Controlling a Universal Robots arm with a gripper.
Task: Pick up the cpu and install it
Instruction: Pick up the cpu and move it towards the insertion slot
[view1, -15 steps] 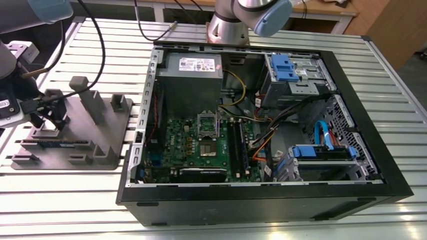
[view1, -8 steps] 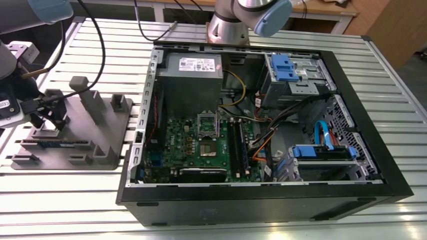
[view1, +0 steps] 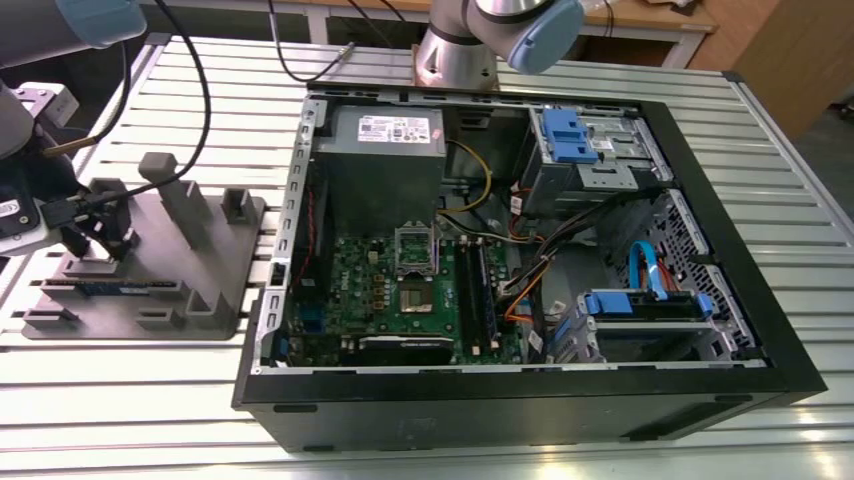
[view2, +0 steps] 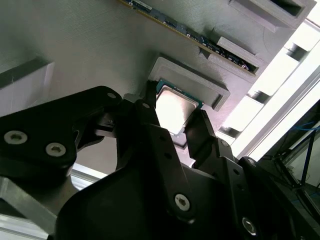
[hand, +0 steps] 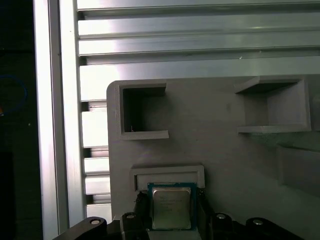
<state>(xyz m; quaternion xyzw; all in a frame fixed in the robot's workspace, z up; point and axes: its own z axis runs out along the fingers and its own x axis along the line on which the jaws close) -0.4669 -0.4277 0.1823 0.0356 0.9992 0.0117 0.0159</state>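
Note:
The cpu (view2: 174, 102), a thin silvery square with a greenish rim, lies against the raised grey nest (view2: 192, 80) of the grey fixture tray (view1: 174, 290). My gripper (view2: 175, 114) stands over the tray at the exterior view's left (view1: 96, 243). Its two black fingers (view2: 150, 107) press on opposite edges of the chip. The first wrist view has the cpu (hand: 171, 206) between the fingers (hand: 141, 210), just below the nest's lip (hand: 167, 174). The motherboard's socket (view1: 416, 300) lies open inside the computer case, its metal frame (view1: 416, 245) flipped up.
The open black computer case (view1: 747, 300) fills the middle of the slatted aluminium table (view1: 747, 140). A memory stick (view2: 200, 42) stands in a slot of the tray. Upright grey posts (view1: 187, 205) rise from the tray beside my gripper. The arm's base (view1: 461, 50) is behind the case.

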